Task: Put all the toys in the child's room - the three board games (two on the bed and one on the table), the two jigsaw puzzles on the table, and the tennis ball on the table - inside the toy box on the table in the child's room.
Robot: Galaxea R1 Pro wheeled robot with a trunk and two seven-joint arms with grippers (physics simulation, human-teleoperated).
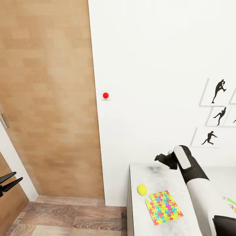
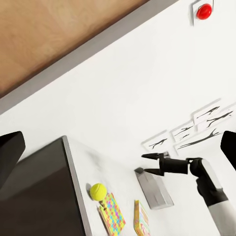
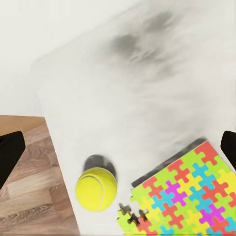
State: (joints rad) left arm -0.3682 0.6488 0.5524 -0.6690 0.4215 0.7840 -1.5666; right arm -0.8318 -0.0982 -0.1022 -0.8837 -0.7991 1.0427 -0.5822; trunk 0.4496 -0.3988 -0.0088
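Head view: tennis ball [image 1: 142, 189] on counter [image 1: 157, 173], just left of jigsaw puzzle [image 1: 164, 207]; right tool [image 1: 161, 158] above far edge, empty. Left wrist view: right tool's jaws parted. Right wrist view: ball beside puzzle. Left tool [image 1: 14, 179]: spread.

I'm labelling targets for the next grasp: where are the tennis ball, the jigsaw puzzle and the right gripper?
tennis ball [image 3: 96, 189]: right wrist view, middle of the ball.
jigsaw puzzle [image 1: 164, 207]: head view, centre of its mosaic face.
right gripper [image 2: 148, 163]: left wrist view, midway between the fingertips.
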